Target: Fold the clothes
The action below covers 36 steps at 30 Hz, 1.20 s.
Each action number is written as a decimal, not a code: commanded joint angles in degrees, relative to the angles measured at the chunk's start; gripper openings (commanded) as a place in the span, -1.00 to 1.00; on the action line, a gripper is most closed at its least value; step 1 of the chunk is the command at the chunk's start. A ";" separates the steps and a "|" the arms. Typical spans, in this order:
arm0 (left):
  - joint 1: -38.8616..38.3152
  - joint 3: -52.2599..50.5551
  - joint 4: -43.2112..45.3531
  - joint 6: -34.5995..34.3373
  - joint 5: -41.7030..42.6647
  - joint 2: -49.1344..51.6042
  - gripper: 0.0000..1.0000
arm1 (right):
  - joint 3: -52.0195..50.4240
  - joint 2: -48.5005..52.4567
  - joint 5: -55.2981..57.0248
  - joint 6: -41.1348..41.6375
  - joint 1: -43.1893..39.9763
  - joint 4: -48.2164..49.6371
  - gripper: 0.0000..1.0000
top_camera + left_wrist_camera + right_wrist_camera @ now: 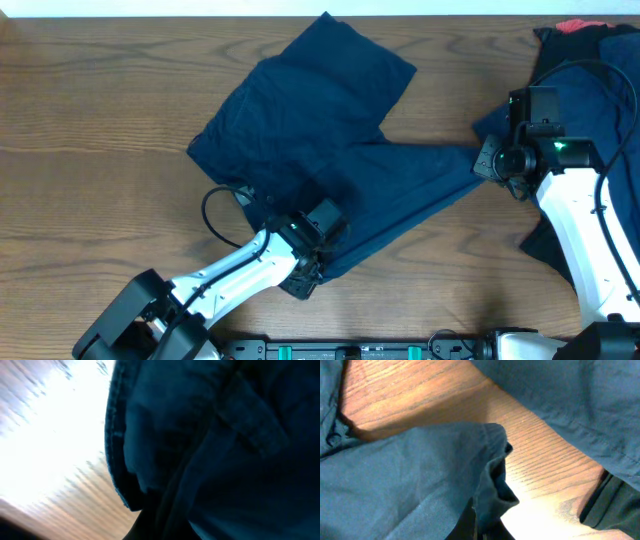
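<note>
On the brown wooden table (pixel 100 100), my right gripper (pixel 486 158) pinches the wrinkled dark navy-blue cloth shorts (pixel 300 110). My left gripper (pixel 335 235) is closed, pinching the shorts too.

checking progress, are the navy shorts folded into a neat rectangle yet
No, the shorts lie spread open on the table, legs splayed apart.

Open wood of the table (pixel 90 120) ran along the left side and along the near edge right of centre. Navy shorts (pixel 310 140) covered the middle, and heaped clothes (pixel 590 70) blocked the far-right corner. Left arm (pixel 235 265) with its cable loop (pixel 212 212) crossed the near-left; right arm (pixel 580 230) filled the right edge.
</note>
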 commanded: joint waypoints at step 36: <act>5.42 4.02 -14.51 24.37 -40.17 -40.30 -0.88 | 5.27 -6.05 -7.85 -17.59 1.38 25.35 -0.98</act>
